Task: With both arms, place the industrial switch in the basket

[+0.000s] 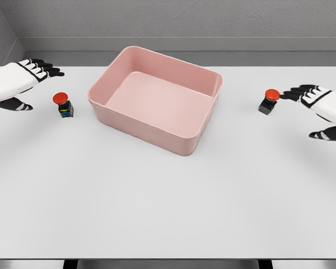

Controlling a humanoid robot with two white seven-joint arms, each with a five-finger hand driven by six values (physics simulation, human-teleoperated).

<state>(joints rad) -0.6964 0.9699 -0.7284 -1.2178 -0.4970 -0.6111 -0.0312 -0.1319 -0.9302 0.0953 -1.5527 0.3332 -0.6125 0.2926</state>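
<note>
Two industrial switches with red mushroom buttons stand on the white table. One switch (63, 105) sits left of the pink basket (204, 126), the other switch (268, 101) to its right. My left hand (31, 84) hovers just left of and above the left switch, fingers spread, holding nothing. My right hand (313, 109) comes in from the right edge, its black fingertips (291, 92) close to the right switch's red button, open. The basket is rotated on the table and has nothing in it.
The white table (157, 207) stretches wide in front of the basket. A grey wall runs behind the table's far edge.
</note>
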